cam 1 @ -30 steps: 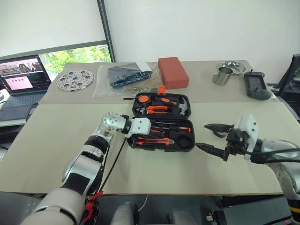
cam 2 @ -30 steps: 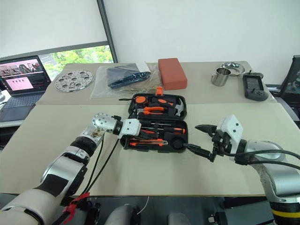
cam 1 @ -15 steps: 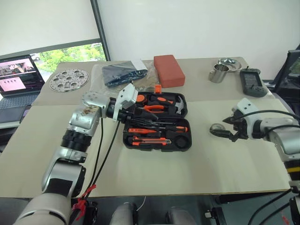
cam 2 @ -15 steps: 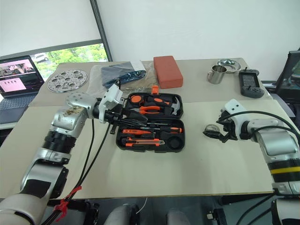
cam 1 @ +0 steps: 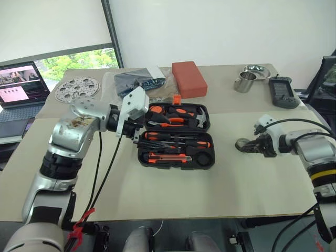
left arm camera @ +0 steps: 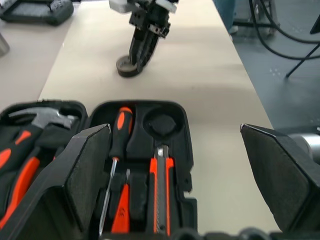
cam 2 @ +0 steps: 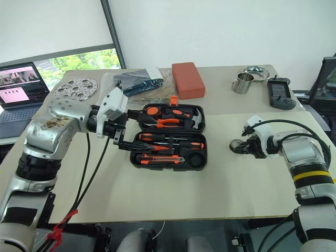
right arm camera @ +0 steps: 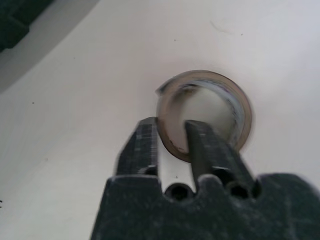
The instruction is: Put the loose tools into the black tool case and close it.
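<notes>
The right gripper has its fingers pinched on the tape roll's wall, the black tool case lying leftward beside the left gripper's wide-spread fingers.

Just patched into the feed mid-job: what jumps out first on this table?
The black tool case lies open mid-table, orange-handled tools already seated in its slots. To its right, the right gripper has its jaws shut on the rim of the small grey tape roll, which sits on the table. The left gripper hovers at the case's left edge, jaws wide apart.
</notes>
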